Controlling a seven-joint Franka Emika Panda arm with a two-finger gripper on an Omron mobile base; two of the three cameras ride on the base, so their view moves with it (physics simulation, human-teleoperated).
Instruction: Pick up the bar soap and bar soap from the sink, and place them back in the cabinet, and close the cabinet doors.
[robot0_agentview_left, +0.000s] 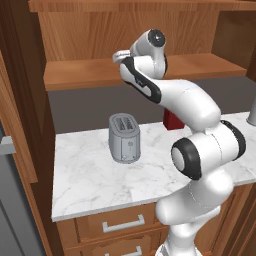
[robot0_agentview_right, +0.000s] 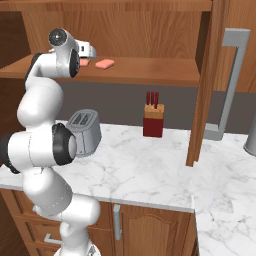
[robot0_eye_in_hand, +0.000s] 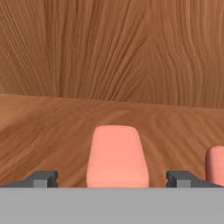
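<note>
One salmon-pink bar soap (robot0_eye_in_hand: 117, 156) lies flat on the cabinet shelf (robot0_eye_in_hand: 52, 127), between my gripper's (robot0_eye_in_hand: 111, 178) spread fingertips and touching neither. The other bar soap (robot0_eye_in_hand: 215, 162) rests just to its right on the same plank. In the right base view, the hand (robot0_agentview_right: 89, 54) reaches into the cabinet (robot0_agentview_right: 140, 70) over the nearer bar soap (robot0_agentview_right: 84, 63), with the second bar soap (robot0_agentview_right: 105, 63) beside it. The right cabinet door (robot0_agentview_right: 202, 85) stands open with its grey handle (robot0_agentview_right: 230, 80) facing out. The left door (robot0_agentview_left: 17, 110) is open too. The sink is out of view.
Below the cabinet, a grey toaster (robot0_agentview_left: 123, 137) stands on the marble counter (robot0_agentview_left: 85, 180), and a red knife block (robot0_agentview_right: 153, 120) sits by the back wall. Wooden drawers (robot0_agentview_left: 122, 223) are under the counter. The open right door juts out over the counter.
</note>
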